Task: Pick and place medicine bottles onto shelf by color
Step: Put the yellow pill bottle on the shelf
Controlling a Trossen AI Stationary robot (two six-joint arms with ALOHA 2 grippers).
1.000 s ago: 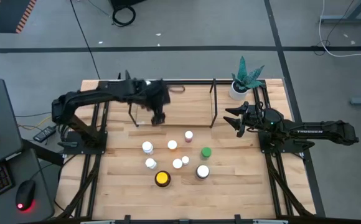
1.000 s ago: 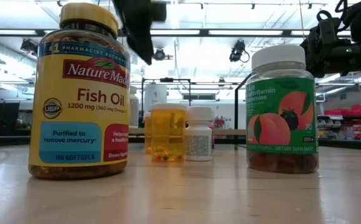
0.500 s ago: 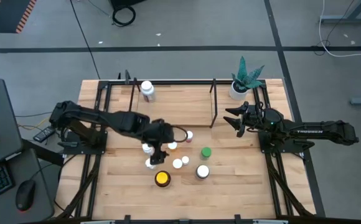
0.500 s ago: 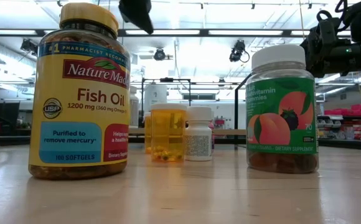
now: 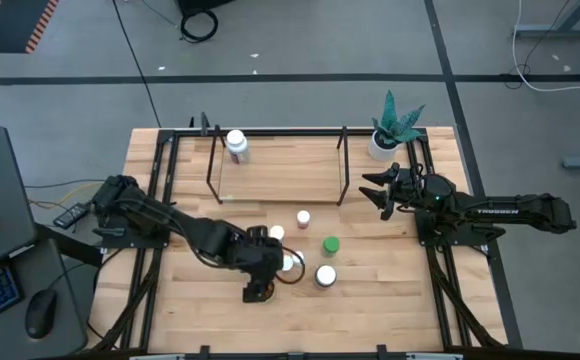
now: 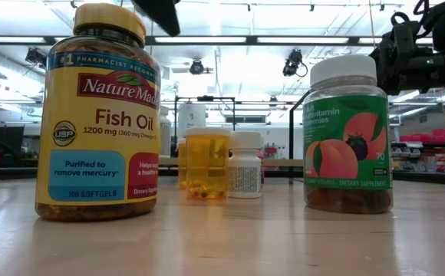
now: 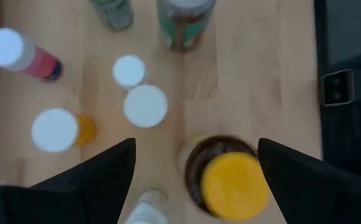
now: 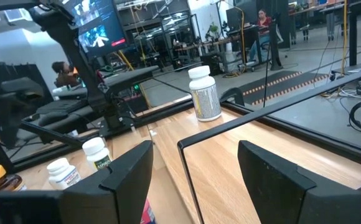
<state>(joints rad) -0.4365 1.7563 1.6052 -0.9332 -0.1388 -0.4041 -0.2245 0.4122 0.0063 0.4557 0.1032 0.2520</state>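
Note:
The medicine bottles stand in a cluster on the table's near middle: white cap on a pink body [image 5: 303, 217], green cap [image 5: 330, 245], a large white cap [image 5: 325, 276]. The amber, yellow-capped bottle [image 7: 233, 186] stands upright on the table and bears a Fish Oil label [image 6: 100, 115]. My left gripper [image 7: 196, 146] hangs open above it, fingers pointing down, and hides it in the high view [image 5: 258, 288]. One white-capped bottle [image 5: 236, 145] stands on the shelf [image 5: 280, 170], at its far left corner. My right gripper [image 5: 380, 190] waits open by the shelf's right end.
A white pot with a green plant [image 5: 382, 140] stands at the far right corner. Small white-capped bottles [image 7: 145, 106] and an orange one [image 7: 55, 130] stand close beside the yellow-capped bottle. Black frame rails run along the table's left and right sides. The near strip of tabletop is bare wood.
My left gripper has travelled from the shelf toward the table's near edge, passing over the bottle cluster and stopping above the yellow-capped bottle. With the arm gone, the white-capped bottle shows standing on the shelf's far left. The right arm kept still.

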